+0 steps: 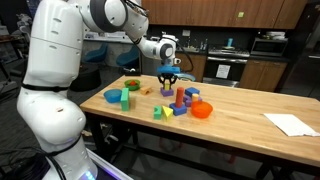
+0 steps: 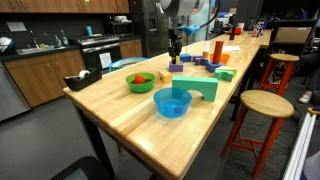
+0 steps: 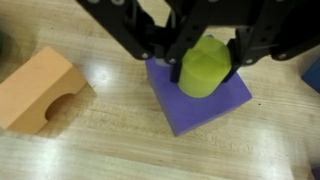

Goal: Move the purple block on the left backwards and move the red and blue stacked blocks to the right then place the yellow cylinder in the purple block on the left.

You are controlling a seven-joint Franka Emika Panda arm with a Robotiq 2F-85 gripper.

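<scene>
On the table (image 1: pixel 235 135), in an exterior view, I count three bowls: one light-blue bowl (image 1: pixel 115 97) and one green bowl (image 1: pixel 131 86) at the end by my base, then one orange bowl (image 1: pixel 203 110) near the middle. Between them a single purple block (image 1: pixel 167 92) sits under my hand (image 1: pixel 169 82). Just beside it the one pair of red and blue stacked blocks (image 1: pixel 180 95) stands upright. One sheet of paper (image 1: pixel 291 123) lies at the far end. In the wrist view, one orange arch block (image 3: pixel 40 88) lies apart from the purple block. My hand is clenched on the one yellow cylinder (image 3: pixel 204 68), fingers pressing both its sides, holding it over the block's middle. It touches the block.
</scene>
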